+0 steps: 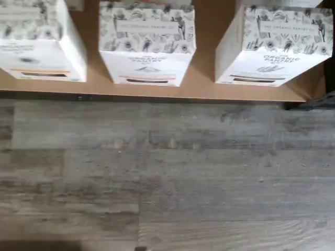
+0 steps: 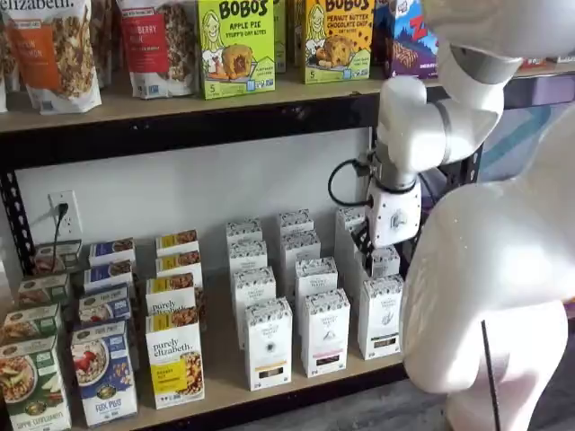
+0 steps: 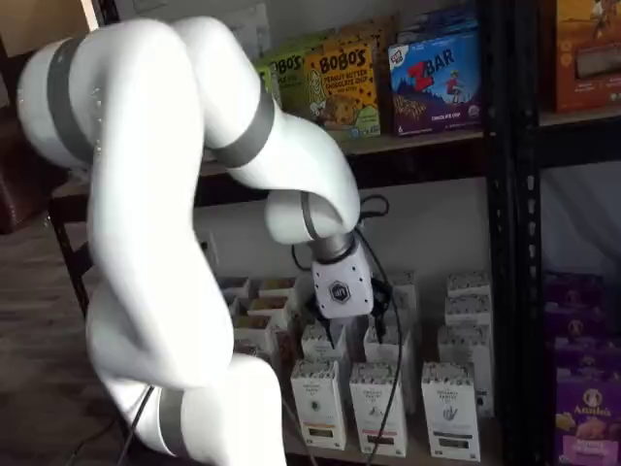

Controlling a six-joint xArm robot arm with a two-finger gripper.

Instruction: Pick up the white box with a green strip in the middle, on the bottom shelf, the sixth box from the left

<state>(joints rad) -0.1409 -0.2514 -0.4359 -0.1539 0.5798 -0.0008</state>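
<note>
White cartons stand in rows on the bottom shelf; my target, the white box with the greenish strip, fronts the end column at about four o'clock in a shelf view. My jaws hang spread wide and empty above the rows behind it, holding nothing. To do this well, I should centre over that front carton, align square to its narrow sides, and descend without nudging the pink-strip box at its nine o'clock.

Three white patterned cartons in wrist view; three front-row white cartons in shelf view.
</note>
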